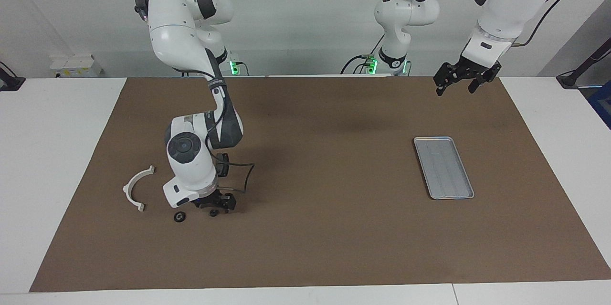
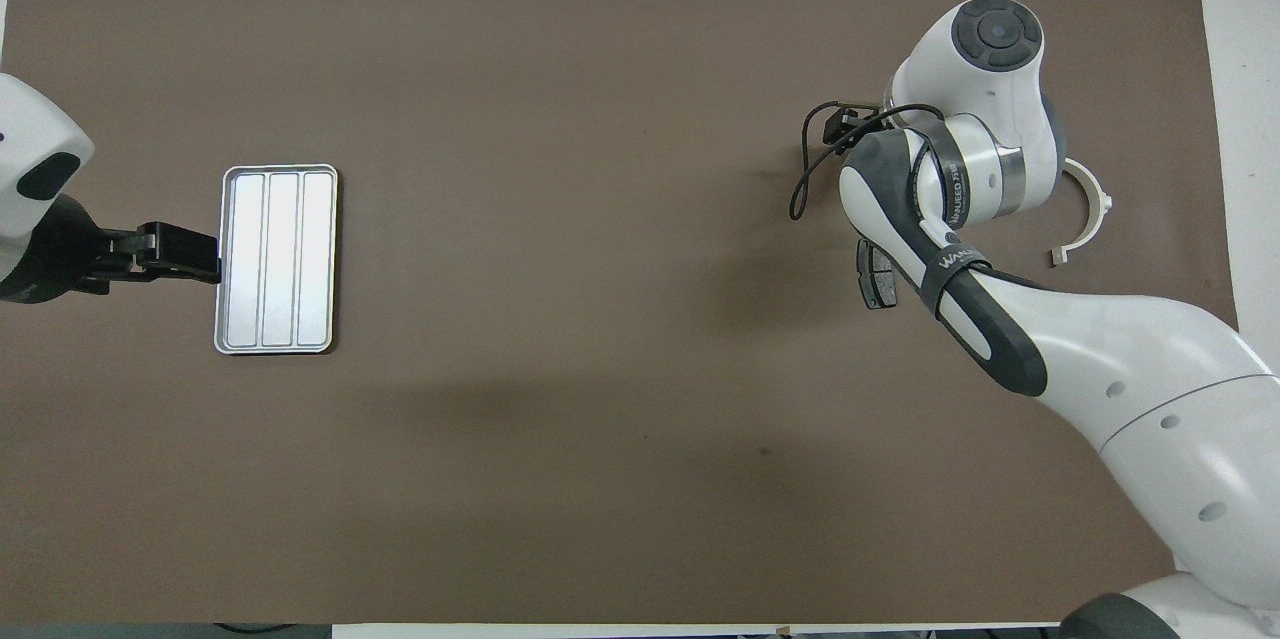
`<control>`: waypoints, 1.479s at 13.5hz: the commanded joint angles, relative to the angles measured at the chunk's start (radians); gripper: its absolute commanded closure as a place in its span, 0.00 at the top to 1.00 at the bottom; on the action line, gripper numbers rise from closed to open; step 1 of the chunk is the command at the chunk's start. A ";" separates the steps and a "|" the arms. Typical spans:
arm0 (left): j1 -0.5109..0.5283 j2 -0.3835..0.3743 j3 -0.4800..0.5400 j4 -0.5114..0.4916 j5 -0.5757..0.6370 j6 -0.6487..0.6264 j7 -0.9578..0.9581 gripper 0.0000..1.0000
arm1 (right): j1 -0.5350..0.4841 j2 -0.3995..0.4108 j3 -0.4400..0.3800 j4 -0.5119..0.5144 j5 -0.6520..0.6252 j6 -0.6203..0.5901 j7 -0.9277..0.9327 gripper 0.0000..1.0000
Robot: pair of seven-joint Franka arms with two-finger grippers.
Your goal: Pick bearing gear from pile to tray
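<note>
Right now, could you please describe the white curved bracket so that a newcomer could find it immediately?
Start at the brown mat and go to the right arm's end, where the small parts lie. Beside the lowered right gripper sits the white curved bracket. It is the only white, arc-shaped piece; the round piece near it is small and black.

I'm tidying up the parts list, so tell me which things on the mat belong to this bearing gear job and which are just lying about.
In the job:
- small black round piece under the right claw
- second black round piece
- metal tray

Lying about:
- white arc bracket
- dark brake pad
- left claw, waiting
</note>
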 commanded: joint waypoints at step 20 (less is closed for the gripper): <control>-0.016 -0.082 0.005 -0.153 0.020 0.145 -0.046 1.00 | -0.018 -0.003 0.015 0.161 0.016 -0.225 0.053 0.00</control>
